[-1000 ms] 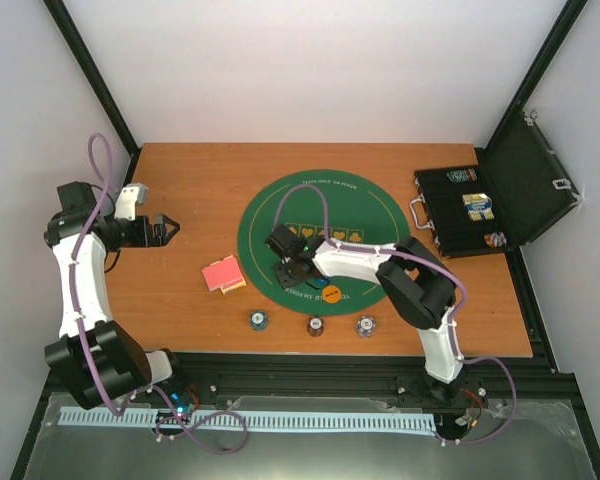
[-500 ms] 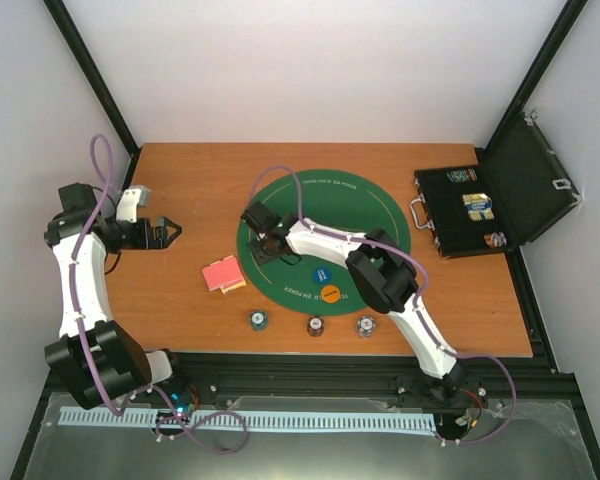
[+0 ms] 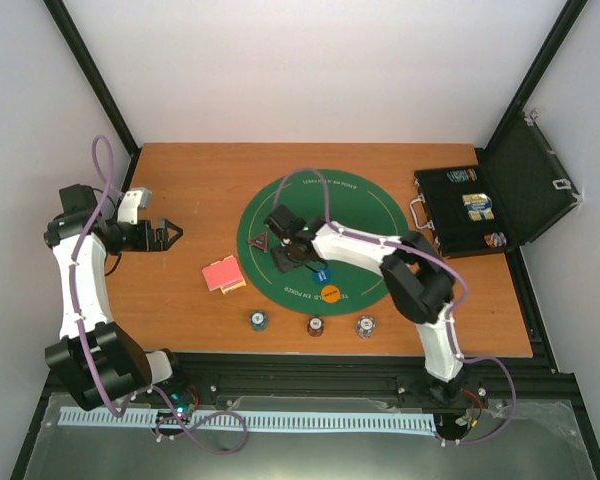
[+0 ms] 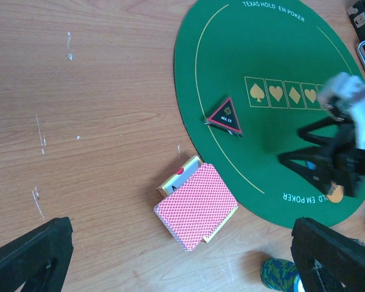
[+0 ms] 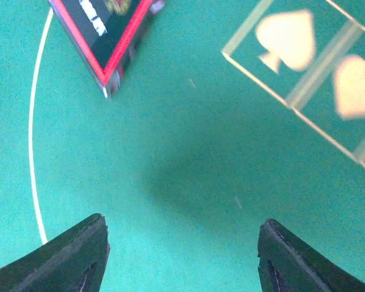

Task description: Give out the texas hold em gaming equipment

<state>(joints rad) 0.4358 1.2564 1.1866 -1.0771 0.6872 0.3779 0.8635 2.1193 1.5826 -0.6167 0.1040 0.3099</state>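
Although the black triangular marker (image 3: 264, 242), blue button (image 3: 322, 272) and orange button (image 3: 330, 293) are laid on the green felt mat (image 3: 365, 205), the card decks (image 3: 223, 274) and three chip stacks (image 3: 315, 327) beside it are judged undealt, with left gripper held wide open and right gripper still opening, both empty.

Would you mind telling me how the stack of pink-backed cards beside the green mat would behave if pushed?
The card stack looks skewed, with a second deck poking out from under the top one, so a push would probably slide it apart. It lies flat on the wooden table, so getting under it to lift may be hard.
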